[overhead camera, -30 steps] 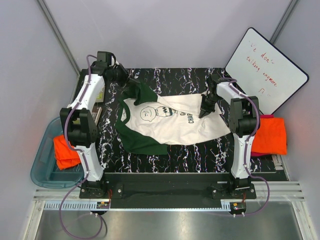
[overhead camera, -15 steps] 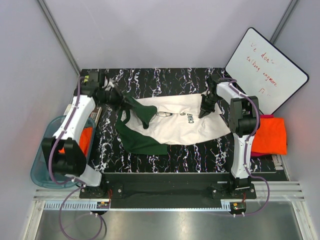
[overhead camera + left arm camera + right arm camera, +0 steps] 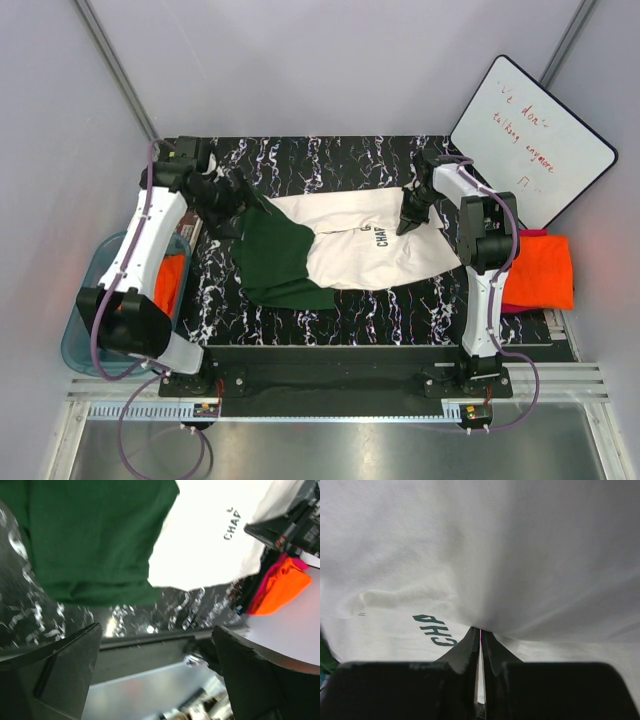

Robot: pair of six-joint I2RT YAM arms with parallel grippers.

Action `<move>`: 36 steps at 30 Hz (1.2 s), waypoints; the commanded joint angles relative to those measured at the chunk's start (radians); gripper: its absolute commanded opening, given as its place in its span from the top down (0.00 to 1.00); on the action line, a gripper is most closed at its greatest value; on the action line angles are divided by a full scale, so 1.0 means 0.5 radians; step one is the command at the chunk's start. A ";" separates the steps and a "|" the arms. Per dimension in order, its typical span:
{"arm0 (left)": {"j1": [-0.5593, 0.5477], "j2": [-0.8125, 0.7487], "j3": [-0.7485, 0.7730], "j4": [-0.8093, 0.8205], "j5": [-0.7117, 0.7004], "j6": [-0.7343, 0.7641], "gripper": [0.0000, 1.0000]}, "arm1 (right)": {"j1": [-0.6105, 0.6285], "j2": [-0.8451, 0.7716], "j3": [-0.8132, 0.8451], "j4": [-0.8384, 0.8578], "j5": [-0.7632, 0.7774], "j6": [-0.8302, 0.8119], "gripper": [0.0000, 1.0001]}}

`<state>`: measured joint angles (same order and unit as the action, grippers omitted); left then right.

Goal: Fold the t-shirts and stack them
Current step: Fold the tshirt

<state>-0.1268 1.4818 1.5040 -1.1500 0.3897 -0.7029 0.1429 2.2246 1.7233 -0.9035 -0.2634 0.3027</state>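
The cream t-shirt (image 3: 375, 250) with dark green sleeves lies across the black marble table (image 3: 330, 160). Its left green sleeve (image 3: 278, 252) is folded flat over the chest, leaving only the letters "CHAP" and part of a "G" of the print showing. My left gripper (image 3: 240, 208) hovers open at the shirt's upper left edge, holding nothing. In the left wrist view the gripper (image 3: 157, 672) is wide apart above green cloth (image 3: 90, 540) and cream cloth (image 3: 200, 545). My right gripper (image 3: 409, 218) is shut on the shirt's right side; its fingertips (image 3: 480, 632) pinch a raised fold of cream cloth (image 3: 495, 545).
An orange t-shirt (image 3: 545, 268) lies off the table's right edge on something pink (image 3: 520, 303). More orange cloth (image 3: 172, 282) sits in a blue plastic bin (image 3: 95, 325) at the left. A whiteboard (image 3: 530, 140) leans at the back right.
My left gripper carried the green sleeve rightward over the shirt's face print, then opened and let it go. The sleeve now lies flat. The right gripper has not moved.
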 commanded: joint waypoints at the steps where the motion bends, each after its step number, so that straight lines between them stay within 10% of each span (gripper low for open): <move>1: -0.041 0.382 0.100 0.125 -0.365 0.246 0.08 | 0.003 -0.040 0.118 0.028 0.008 -0.001 0.91; 7: -0.044 0.855 0.247 0.213 -0.571 0.335 0.25 | 0.003 -0.062 0.177 0.006 0.030 0.002 0.91; 23: -0.047 1.408 0.769 0.266 -0.862 0.396 0.28 | 0.003 -0.136 0.112 -0.015 0.045 0.008 0.90; 29: -0.047 1.540 0.946 0.257 -0.862 0.433 1.00 | 0.000 -0.142 0.091 -0.015 0.054 0.002 0.90; 36: -0.044 1.329 1.091 0.339 -0.822 0.418 1.00 | 0.003 -0.160 0.045 -0.015 0.067 0.005 0.90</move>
<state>-0.1486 2.2620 1.9732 -1.0412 -0.0124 -0.4999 0.1429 2.2158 1.7599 -0.9104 -0.2474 0.3031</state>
